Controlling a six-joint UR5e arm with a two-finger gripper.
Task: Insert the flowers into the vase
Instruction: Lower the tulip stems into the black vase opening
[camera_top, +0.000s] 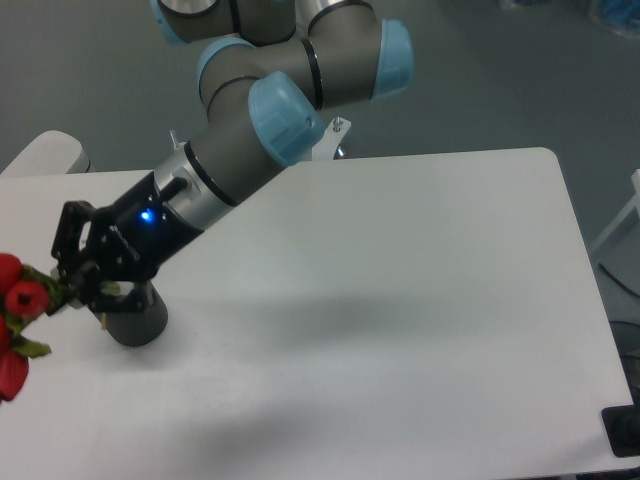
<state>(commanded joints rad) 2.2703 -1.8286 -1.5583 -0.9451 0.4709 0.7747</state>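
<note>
The flowers (20, 305), red tulip buds with green leaves, hang at the far left edge of the view, partly cut off by it. My gripper (72, 285) is shut on their green stems, with its fingers pointing left. The vase (136, 316), a dark cylinder, stands on the white table right behind and below the gripper. Only its lower body shows. Its hole is hidden by my wrist.
The white table (400, 300) stretches to the right of the vase. A pale rounded object (45, 152) lies beyond the table's far left corner. A small metal bracket (335, 128) sits at the back edge near the arm's base.
</note>
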